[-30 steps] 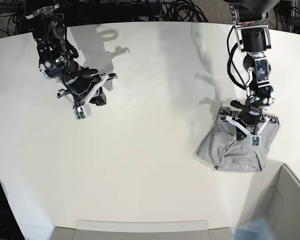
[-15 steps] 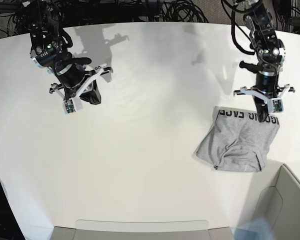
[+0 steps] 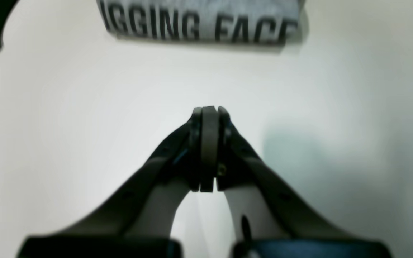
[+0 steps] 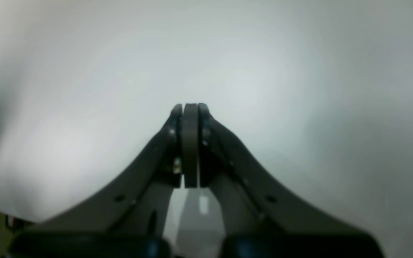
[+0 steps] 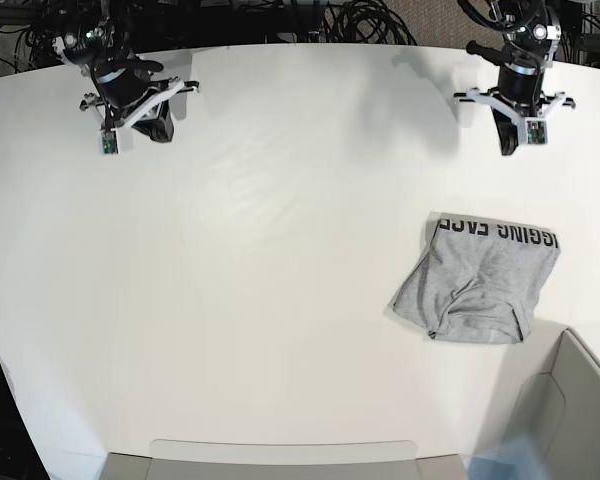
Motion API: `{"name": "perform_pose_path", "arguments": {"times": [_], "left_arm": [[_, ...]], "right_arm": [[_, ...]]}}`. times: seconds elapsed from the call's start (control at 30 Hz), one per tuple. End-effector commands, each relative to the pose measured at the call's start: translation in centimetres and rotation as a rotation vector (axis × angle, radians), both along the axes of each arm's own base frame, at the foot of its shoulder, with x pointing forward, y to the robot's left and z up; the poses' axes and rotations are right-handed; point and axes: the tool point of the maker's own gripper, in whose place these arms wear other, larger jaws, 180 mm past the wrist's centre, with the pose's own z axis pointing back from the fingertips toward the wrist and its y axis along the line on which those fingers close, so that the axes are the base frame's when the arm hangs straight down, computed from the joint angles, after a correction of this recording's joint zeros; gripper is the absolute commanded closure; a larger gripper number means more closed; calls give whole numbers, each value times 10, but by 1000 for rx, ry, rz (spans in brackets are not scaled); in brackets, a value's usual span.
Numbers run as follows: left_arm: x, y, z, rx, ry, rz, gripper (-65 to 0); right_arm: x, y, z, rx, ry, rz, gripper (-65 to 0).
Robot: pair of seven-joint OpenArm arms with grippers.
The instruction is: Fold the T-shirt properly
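**ITEM: T-SHIRT, FOLDED BUNDLE**

L gripper (image 3: 209, 118): jaws together, nothing held, well apart from shirt. R gripper (image 4: 190, 114): jaws together, empty, over bare table (image 5: 280, 250). T-shirt (image 5: 480, 285): compact grey bundle, lettered band along far edge, near table's corner. Handling, est.: soft, light, limp, non-fragile. Take hold at lettered edge corners.

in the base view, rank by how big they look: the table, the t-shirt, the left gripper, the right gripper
1. Table, by far the largest.
2. T-shirt, folded into a small bundle.
3. Left gripper and right gripper: they look about alike, so no ranking between them.
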Motion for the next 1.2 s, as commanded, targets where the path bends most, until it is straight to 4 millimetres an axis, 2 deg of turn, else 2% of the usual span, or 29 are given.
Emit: {"name": "perform_pose_path", "arguments": {"times": [0.0, 0.17, 0.43, 0.6, 0.67, 0.8, 0.87, 1.0, 1.17], "left_arm": [[-4, -1, 7, 8, -23, -10, 0], [-37, -6, -9, -19, 60, 18, 0], [-103, -26, -35, -104, 173, 109, 0], [-143, -37, -58, -158, 191, 177, 0], [-161, -38, -73, -173, 210, 201, 0], [-202, -42, -106, -210, 263, 257, 0], [-228, -46, -126, -233, 304, 293, 0], [-247, -60, -171, -297, 366, 352, 0], [-257, -64, -219, -348, 470, 387, 0]], "right_arm": [[-9, 3, 4, 15, -21, 1, 0], [-53, 0, -6, 23, 18, -33, 0], [-105, 0, -24, 18, 162, -27, 0], [-140, -18, -56, -75, 272, -24, 0], [-154, -25, -72, -115, 303, -18, 0], [-190, -15, -105, -102, 313, 54, 0], [-199, -13, -119, -74, 315, 76, 0], [-206, -18, -158, -52, 375, 67, 0], [-207, -42, -203, -75, 459, 29, 0]]}}
